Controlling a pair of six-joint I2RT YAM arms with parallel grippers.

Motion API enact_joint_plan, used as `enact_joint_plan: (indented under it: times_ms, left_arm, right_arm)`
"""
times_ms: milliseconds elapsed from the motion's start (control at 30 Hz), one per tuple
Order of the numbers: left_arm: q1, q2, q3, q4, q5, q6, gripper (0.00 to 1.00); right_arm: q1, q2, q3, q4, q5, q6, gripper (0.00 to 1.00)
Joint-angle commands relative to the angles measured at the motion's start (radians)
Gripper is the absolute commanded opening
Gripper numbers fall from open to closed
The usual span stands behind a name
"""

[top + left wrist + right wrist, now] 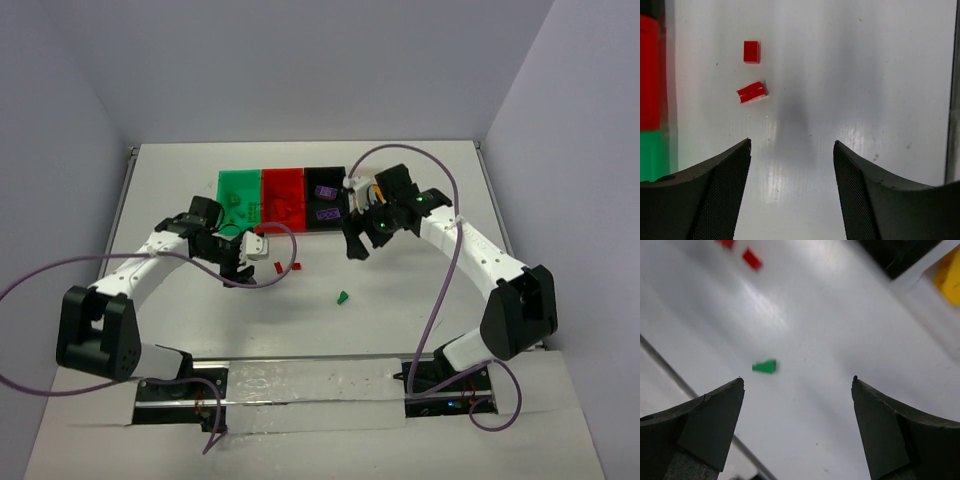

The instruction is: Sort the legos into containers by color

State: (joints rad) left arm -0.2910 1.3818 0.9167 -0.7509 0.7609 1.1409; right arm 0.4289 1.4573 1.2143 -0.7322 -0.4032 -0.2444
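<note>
Four joined bins stand at the back: green (232, 178), red (282, 180), black (325, 175), and a clear one mostly hidden behind my right arm. Two purple legos (324, 190) lie in the black bin. Two red legos (276, 267) lie on the table; in the left wrist view they are a flat plate (751, 51) and a curved piece (751, 92). A green lego (342, 297) lies alone mid-table and shows in the right wrist view (765, 366). My left gripper (792, 145) is open and empty, just short of the red legos. My right gripper (797, 380) is open and empty above the table, near the green lego.
A yellow piece (950, 277) shows in the clear bin at the right wrist view's upper right, beside the black bin's corner (900, 255). The red bin (649, 75) and green bin (652, 155) edge the left wrist view. Walls enclose the table on three sides.
</note>
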Motion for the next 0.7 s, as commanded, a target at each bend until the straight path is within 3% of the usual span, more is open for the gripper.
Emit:
enact_joint_plan:
  times_ms: [0, 167, 667]
  left_arm:
    - [-0.067, 0.152, 0.155, -0.107, -0.012, 0.324, 0.73]
    - [-0.099, 0.367, 0.392, -0.29, -0.002, 0.541, 0.72]
    - [-0.192, 0.504, 0.388, -0.212, -0.165, 0.627, 0.62]
  right_arm:
    - [-0.013, -0.053, -0.071, -0.086, -0.043, -0.143, 0.93]
    - [-0.015, -0.09, -0.168, -0.106, 0.001, -0.239, 0.92]
    - [-0.043, -0.082, -0.214, -0.126, 0.02, -0.269, 0.91]
